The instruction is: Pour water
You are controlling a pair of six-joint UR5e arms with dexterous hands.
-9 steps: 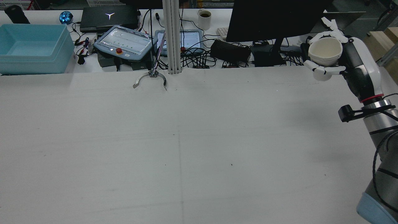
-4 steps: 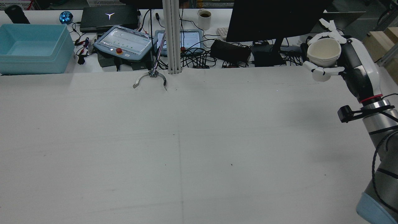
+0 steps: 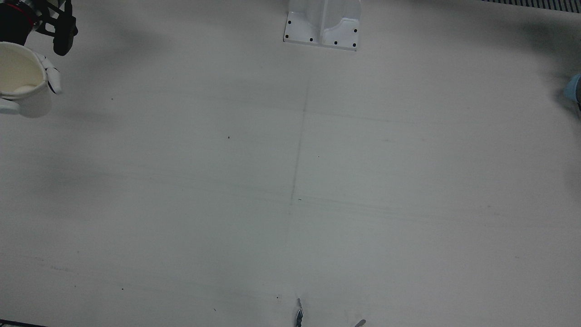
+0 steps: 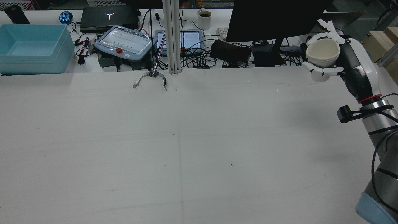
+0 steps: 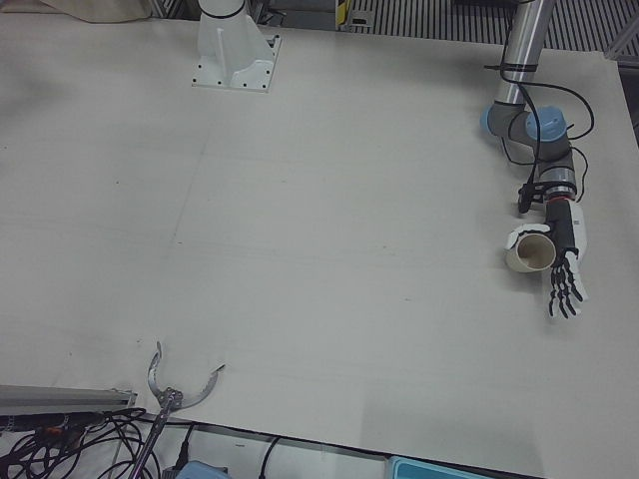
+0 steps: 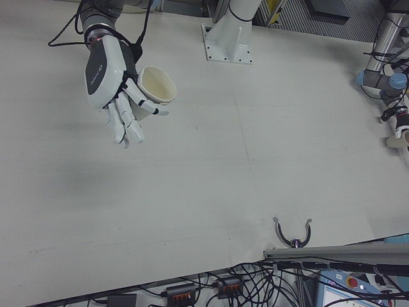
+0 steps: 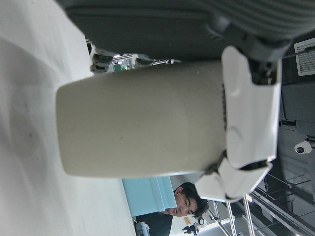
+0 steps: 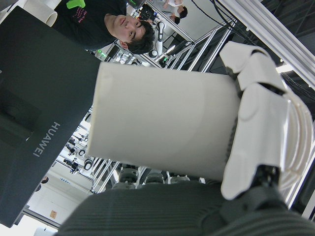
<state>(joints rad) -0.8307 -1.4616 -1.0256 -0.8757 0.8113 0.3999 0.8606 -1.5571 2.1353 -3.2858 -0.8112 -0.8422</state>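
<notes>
My right hand [image 4: 349,60] is shut on a cream paper cup [image 4: 322,51] and holds it in the air over the table's far right corner, mouth up and tilted slightly. The same hand [image 6: 110,77] and cup [image 6: 157,86] show in the right-front view, and the cup shows in the front view [image 3: 20,81] and the right hand view [image 8: 162,128]. My left hand [image 5: 562,254] holds a second paper cup [image 5: 529,249] against its palm at the table's other side, with the fingers stretched past it. That cup fills the left hand view [image 7: 142,125].
A metal claw tool [image 4: 150,79] lies at the table's far edge. A white pedestal base [image 3: 323,22] stands at the near edge. A monitor [image 4: 273,18], a teach pendant [image 4: 124,42], cables and a blue bin [image 4: 34,48] stand beyond the table.
My right hand has held the cup almost still. Nothing else on the table has moved.
</notes>
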